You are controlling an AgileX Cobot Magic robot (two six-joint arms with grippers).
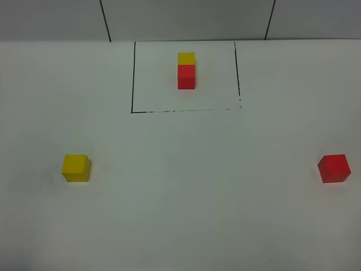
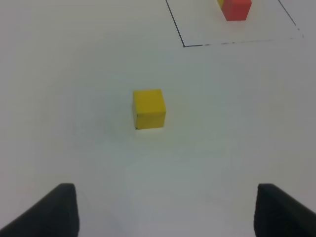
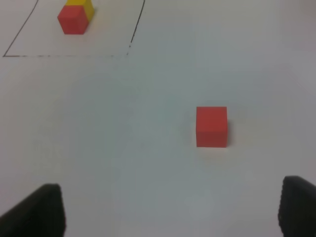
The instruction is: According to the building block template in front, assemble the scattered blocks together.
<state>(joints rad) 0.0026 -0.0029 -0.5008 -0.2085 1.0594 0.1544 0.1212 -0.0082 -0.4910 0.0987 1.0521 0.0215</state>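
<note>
The building block template (image 1: 186, 70) is a yellow cube joined to a red cube inside a thin black outline at the back middle of the table; it also shows as the template (image 2: 236, 8) and the template (image 3: 74, 18). Of the scattered blocks, the yellow cube (image 1: 75, 167) lies at the left and the red cube (image 1: 334, 168) at the right. My left gripper (image 2: 165, 212) is open, short of the yellow cube (image 2: 148, 108). My right gripper (image 3: 170, 212) is open, short of the red cube (image 3: 211, 127). Neither gripper shows in the exterior high view.
The white table (image 1: 192, 197) runs back to a grey wall (image 1: 186, 20). The black outline (image 1: 133, 79) marks a rectangle on the table's surface.
</note>
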